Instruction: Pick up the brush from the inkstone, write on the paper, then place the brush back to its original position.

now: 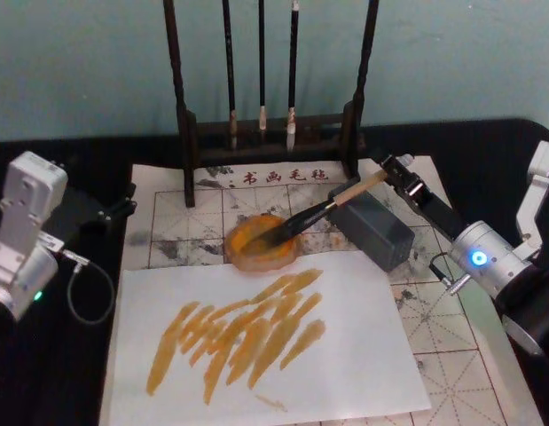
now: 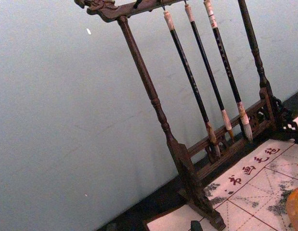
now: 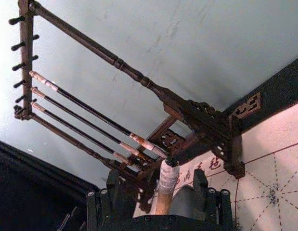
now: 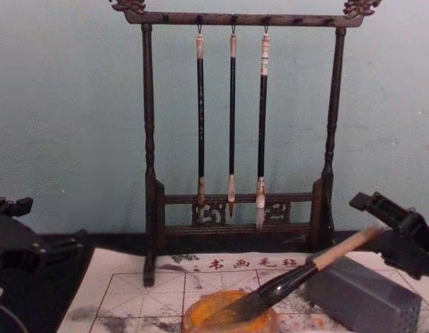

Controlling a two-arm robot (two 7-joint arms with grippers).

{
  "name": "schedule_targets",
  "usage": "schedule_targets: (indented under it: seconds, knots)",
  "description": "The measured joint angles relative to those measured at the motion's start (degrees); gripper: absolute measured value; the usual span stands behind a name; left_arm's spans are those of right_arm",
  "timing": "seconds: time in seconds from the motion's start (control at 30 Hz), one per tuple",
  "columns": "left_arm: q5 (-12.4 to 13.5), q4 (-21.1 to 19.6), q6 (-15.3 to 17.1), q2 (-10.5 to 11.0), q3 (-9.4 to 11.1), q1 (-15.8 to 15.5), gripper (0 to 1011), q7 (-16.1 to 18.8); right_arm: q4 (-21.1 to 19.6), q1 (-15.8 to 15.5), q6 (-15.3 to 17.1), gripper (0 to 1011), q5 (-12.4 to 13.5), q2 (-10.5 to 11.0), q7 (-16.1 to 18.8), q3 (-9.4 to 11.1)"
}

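White sheet [image 1: 363, 355] on the paper [image 1: 469, 355] carries orange strokes, but this job's writing is still to come. Brush [image 1: 314, 213] rests tip in inkstone [image 1: 247, 253], handle propped on block [image 1: 380, 232]; right end effector [image 1: 395, 172] wide around its end. Left end effector [image 1: 121, 204] parked, open and empty.

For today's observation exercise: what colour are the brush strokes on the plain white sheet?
The strokes are orange-yellow, seen best in the head view.

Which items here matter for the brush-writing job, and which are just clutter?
Job: brush, orange inkstone dish, gridded paper with the orange-stroked white sheet on it, right gripper at the brush's handle end.
Lying about: brush rack, three thin brushes, grey block, left gripper parked at the left.
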Motion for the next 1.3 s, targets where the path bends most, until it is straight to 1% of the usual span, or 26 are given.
schedule_targets:
  seconds: [0.77, 0.83, 0.87, 1.03, 1.1, 1.13, 1.17, 1.2, 1.23, 1.27, 1.3]
  knots:
    - [0.00, 0.00, 0.00, 0.00, 0.00, 0.00, 1001, 0.00, -0.10, -0.08, 0.06, 997, -0.19, 0.00, -0.04, 0.10]
    - [0.01, 0.00, 0.00, 0.00, 0.00, 0.00, 1001, 0.00, -0.09, -0.08, 0.06, 968, -0.19, 0.00, -0.04, 0.10]
    - [0.00, 0.00, 0.00, 0.00, 0.00, 0.00, 1001, 0.00, -0.10, -0.08, 0.06, 932, -0.20, 0.00, -0.04, 0.10]
    - [0.00, 0.00, 0.00, 0.00, 0.00, 0.00, 1001, 0.00, -0.09, -0.09, 0.06, 825, -0.23, 0.00, -0.04, 0.10]
    - [0.00, 0.00, 0.00, 0.00, 0.00, 0.00, 1001, 0.00, -0.09, -0.08, 0.06, 756, -0.23, 0.00, -0.04, 0.09]
    - [0.00, 0.00, 0.00, 0.00, 0.00, 0.00, 1001, 0.00, -0.09, -0.08, 0.06, 742, -0.23, 0.00, -0.04, 0.09]
    - [0.00, 0.00, 0.00, 0.00, 0.00, 0.00, 1001, 0.00, -0.09, -0.08, 0.06, 698, -0.23, 0.00, -0.04, 0.09]
    - [0.00, 0.00, 0.00, 0.00, 0.00, 0.00, 1001, 0.00, -0.10, -0.08, 0.06, 687, -0.23, 0.00, -0.04, 0.09]
    - [0.00, 0.00, 0.00, 0.00, 0.00, 0.00, 1001, 0.00, -0.09, -0.08, 0.06, 639, -0.23, 0.00, -0.04, 0.09]
    - [0.00, 0.00, 0.00, 0.00, 0.00, 0.00, 1001, 0.00, -0.09, -0.08, 0.06, 620, -0.23, 0.00, -0.04, 0.09]
    - [0.00, 0.00, 0.00, 0.00, 0.00, 0.00, 1001, 0.00, -0.09, -0.08, 0.06, 579, -0.23, 0.00, -0.04, 0.09]
